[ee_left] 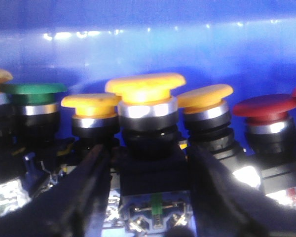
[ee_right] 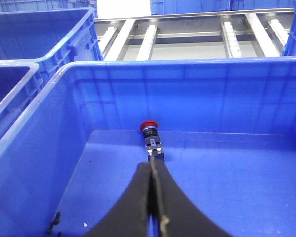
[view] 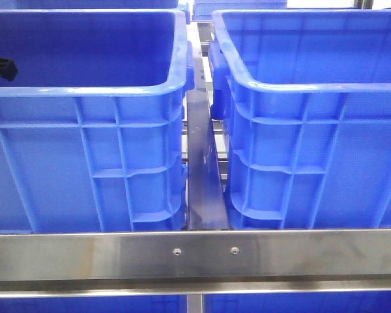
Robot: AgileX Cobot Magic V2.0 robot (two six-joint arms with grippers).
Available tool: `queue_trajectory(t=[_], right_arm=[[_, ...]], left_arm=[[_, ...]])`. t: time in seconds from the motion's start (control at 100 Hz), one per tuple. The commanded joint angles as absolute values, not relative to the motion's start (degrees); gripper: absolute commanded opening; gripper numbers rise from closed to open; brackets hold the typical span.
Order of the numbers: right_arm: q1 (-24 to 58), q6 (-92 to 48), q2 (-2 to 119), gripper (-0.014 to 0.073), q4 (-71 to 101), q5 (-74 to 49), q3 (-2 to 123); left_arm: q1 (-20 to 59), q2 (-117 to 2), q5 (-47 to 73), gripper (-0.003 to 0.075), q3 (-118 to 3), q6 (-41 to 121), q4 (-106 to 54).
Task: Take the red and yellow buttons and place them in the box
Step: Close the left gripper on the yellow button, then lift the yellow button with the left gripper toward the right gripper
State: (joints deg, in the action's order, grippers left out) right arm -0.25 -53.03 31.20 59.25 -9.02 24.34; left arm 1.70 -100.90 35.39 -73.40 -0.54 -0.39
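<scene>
In the left wrist view, a row of push buttons stands against a blue bin wall. My left gripper (ee_left: 148, 153) is open, its dark fingers (ee_left: 84, 187) flanking the black body of a yellow button (ee_left: 145, 89). More yellow buttons (ee_left: 91, 101) stand on either side, with a red button (ee_left: 266, 106) beyond. In the right wrist view, my right gripper (ee_right: 151, 165) is shut and empty above the floor of the blue box (ee_right: 187, 74). A red button (ee_right: 150, 128) lies on that floor near the far wall. The front view shows both bins from outside; the box (view: 313, 85) is on the right.
A green button (ee_left: 34, 89) stands among the row. The left bin (view: 85, 91) sits beside the box, with a narrow gap between them. A steel rail (view: 195, 254) crosses the front. Small black bits (ee_right: 53, 222) lie in a box corner. A roller conveyor (ee_right: 187, 34) runs behind.
</scene>
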Motion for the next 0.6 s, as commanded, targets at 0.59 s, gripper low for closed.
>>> queue_trajectory(t=[0.59], right_arm=[[-0.6,-53.5,31.1,-0.0067,59.8,-7.0,25.9]], left_arm=[[1.8,-80.4,44.2,0.0031,-74.7,5.8,-10.8]])
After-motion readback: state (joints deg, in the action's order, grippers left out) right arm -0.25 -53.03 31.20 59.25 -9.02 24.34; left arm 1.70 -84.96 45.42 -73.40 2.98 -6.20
